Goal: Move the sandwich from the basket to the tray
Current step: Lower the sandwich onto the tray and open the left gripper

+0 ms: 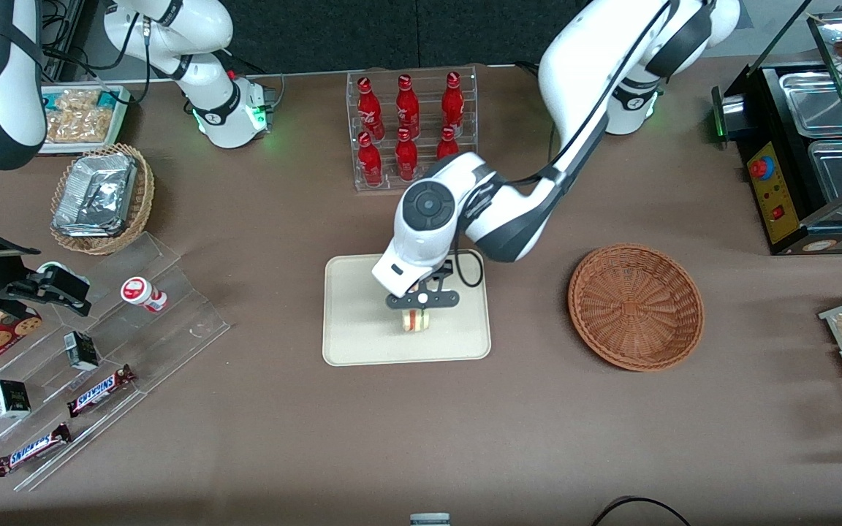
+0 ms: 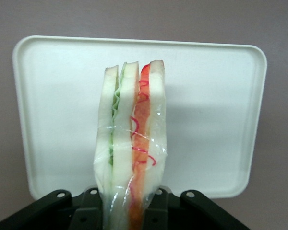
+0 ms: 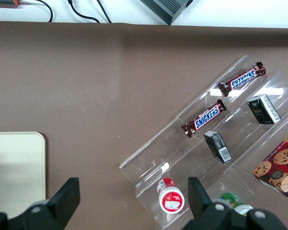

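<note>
Holding the sandwich (image 1: 415, 320) upright between its fingers, the gripper (image 1: 416, 315) hangs over the middle of the tray (image 1: 362, 321); the wedge's lower edge is well clear of the tray. From the wrist, the sandwich (image 2: 132, 143) rises out of the closed gripper (image 2: 129, 211), bread, green and red layers on edge, with the tray (image 2: 216, 120) spread beneath it. The basket (image 1: 636, 306) sits on the table well apart from the gripper, toward the working arm's end, with nothing in it.
</note>
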Action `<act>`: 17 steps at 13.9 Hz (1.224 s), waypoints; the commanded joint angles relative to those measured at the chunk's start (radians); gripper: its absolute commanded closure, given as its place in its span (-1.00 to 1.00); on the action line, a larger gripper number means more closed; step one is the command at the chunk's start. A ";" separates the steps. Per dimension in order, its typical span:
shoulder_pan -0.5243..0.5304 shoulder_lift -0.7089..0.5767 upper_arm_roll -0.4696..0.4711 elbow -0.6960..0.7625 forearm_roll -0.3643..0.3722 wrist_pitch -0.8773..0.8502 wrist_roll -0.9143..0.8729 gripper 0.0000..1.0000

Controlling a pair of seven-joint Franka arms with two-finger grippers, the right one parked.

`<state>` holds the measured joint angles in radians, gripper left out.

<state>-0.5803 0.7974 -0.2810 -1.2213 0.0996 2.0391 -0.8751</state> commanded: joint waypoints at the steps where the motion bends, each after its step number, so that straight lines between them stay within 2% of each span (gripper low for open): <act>1: -0.030 0.084 0.013 0.069 0.060 0.047 -0.045 1.00; 5: -0.052 0.158 0.014 0.091 0.127 0.062 -0.077 1.00; 7: -0.053 0.189 0.014 0.089 0.146 0.093 -0.085 0.86; 8: -0.055 0.198 0.014 0.089 0.146 0.102 -0.084 0.71; 10: -0.055 0.207 0.013 0.089 0.146 0.121 -0.074 0.26; 11: -0.055 0.206 0.013 0.088 0.146 0.127 -0.074 -0.21; 12: -0.053 0.204 0.013 0.088 0.146 0.127 -0.074 -0.97; 15: -0.039 0.163 0.011 0.091 0.131 0.098 -0.085 -1.00; 17: 0.000 0.117 0.003 0.095 0.083 0.037 -0.076 -1.00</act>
<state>-0.6064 0.9676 -0.2782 -1.1366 0.2170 2.1409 -0.9454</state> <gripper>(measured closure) 0.084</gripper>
